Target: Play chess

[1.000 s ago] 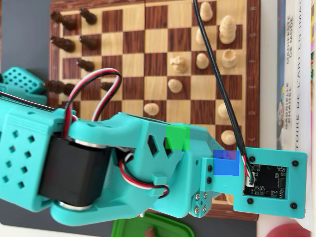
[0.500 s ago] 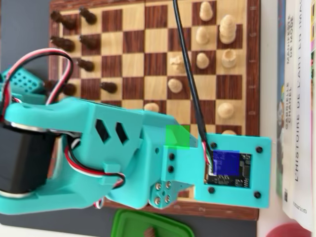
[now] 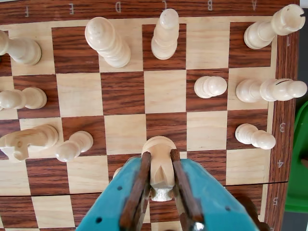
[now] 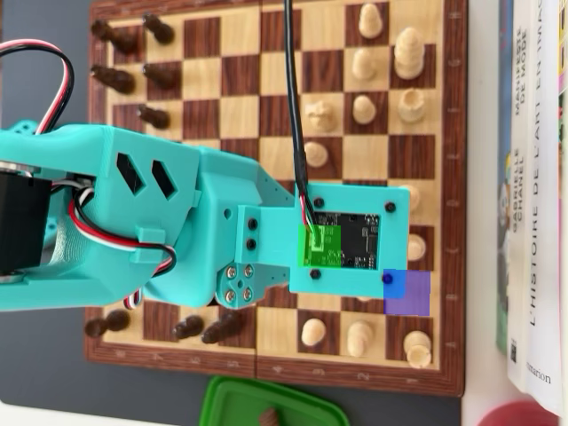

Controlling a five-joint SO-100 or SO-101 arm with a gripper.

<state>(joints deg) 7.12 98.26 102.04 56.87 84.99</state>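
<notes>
Wrist view: gripper [image 3: 160, 166] clamped on light knight [image 3: 160, 153], brown finger pads [image 3: 140, 185] pressing both its sides, over wooden chessboard [image 3: 122, 91]. Other light pieces stand beyond knight toward board's lettered edge.

Overhead view: teal arm [image 4: 169, 226] covers chessboard [image 4: 266, 75] middle. Dark pieces [image 4: 124, 75] at board's left, books [image 4: 532, 177] off its right edge, green container [image 4: 266, 404] below it, dark mat [image 4: 44, 62] under board.

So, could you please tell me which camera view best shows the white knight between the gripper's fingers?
The wrist view shows it best: the white knight stands between the gripper fingers, which close against its sides, on the chessboard. In the overhead view the arm and its camera mount cover that knight completely.
</notes>
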